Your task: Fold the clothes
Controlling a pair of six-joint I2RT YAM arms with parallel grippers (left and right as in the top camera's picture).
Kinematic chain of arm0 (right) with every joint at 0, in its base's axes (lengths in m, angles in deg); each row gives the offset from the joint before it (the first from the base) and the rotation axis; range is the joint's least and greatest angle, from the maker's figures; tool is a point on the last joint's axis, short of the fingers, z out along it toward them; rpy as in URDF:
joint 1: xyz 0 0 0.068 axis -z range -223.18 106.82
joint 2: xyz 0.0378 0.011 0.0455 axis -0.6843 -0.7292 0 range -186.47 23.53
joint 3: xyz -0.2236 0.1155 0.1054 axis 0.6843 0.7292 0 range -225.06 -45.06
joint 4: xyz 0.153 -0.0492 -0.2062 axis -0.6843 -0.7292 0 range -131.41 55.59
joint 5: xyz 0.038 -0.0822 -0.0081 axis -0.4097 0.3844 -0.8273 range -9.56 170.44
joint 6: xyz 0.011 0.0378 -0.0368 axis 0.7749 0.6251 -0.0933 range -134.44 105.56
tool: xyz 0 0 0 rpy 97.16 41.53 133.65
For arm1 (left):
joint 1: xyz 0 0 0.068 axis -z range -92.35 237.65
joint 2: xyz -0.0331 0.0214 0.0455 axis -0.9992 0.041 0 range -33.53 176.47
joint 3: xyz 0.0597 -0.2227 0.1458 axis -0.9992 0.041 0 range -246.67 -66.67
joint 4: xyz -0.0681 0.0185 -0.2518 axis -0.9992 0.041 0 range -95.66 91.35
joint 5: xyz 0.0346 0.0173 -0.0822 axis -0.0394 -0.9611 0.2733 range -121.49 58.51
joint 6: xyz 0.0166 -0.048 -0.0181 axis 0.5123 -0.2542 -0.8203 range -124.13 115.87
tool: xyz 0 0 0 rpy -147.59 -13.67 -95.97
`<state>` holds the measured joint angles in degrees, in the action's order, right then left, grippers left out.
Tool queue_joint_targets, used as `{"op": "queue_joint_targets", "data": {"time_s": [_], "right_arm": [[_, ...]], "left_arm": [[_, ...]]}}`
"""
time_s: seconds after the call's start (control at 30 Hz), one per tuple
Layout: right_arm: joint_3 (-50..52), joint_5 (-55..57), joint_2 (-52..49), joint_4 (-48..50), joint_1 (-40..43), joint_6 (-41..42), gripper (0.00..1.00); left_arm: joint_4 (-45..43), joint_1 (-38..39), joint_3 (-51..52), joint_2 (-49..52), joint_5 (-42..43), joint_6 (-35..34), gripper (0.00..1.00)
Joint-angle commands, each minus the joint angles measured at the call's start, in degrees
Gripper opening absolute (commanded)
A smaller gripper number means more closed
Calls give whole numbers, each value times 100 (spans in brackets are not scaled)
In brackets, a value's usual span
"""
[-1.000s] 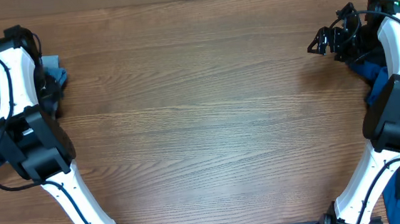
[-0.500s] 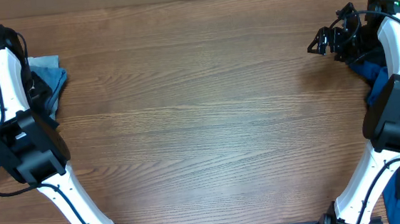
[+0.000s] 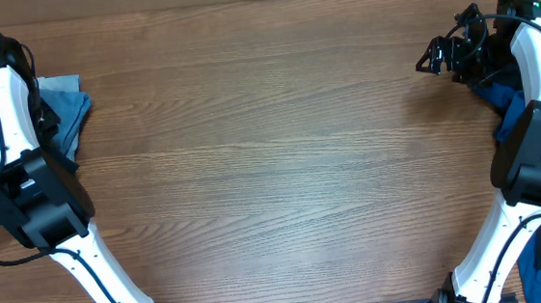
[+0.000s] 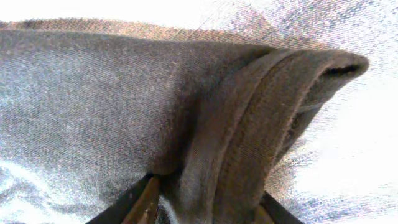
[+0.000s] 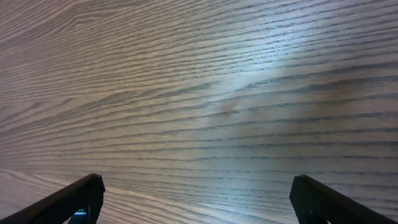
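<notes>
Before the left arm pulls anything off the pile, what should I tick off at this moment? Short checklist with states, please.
1. Fabric fold lies between the fingers of the left pincer: ok.
2. Left pincer clamped firmly on that fold: cannot tell.
3. Only one garment caught: cannot tell; the close view shows just a thick hemmed edge.
4. Right pincer open, holding nothing, over bare wood: ok.
5. Middle of the table free for spreading: ok.
6. Light blue garment laid flat: not ok, it is rumpled at the left edge.
</notes>
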<state>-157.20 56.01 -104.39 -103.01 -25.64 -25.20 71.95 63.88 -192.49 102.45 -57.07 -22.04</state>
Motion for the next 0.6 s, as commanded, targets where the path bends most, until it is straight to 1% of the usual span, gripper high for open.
{"op": "queue_joint_targets", "data": {"time_s": [0.0,0.03,0.1,0.23,0.27,0.3,0.33,0.4,0.47,0.57], "right_arm": [[-114,-2,170,2,22,-9,100],[-114,-2,170,2,22,-9,100],[-114,-2,170,4,22,-9,100],[-114,-4,170,4,22,-9,100],[-114,-2,170,2,22,-9,100],[-114,-2,170,4,22,-9,100],[-114,-4,170,2,22,-9,100],[-114,-4,170,2,22,-9,100],[-114,-2,170,4,22,-9,100],[-114,-2,170,2,22,-9,100]], "left_arm": [[33,-66,48,-33,-144,-31,47],[33,-66,63,-33,-144,-31,49],[4,-66,127,-33,-149,-31,59],[-205,-66,483,-33,-428,-11,62],[-223,-66,483,-33,-481,-11,60],[-245,-66,483,-33,-568,-7,47],[-240,-66,485,-33,-658,17,29],[-229,-63,483,-33,-656,37,15],[-225,-63,481,-35,-651,39,4],[-127,-55,293,-39,-616,118,4]]}}
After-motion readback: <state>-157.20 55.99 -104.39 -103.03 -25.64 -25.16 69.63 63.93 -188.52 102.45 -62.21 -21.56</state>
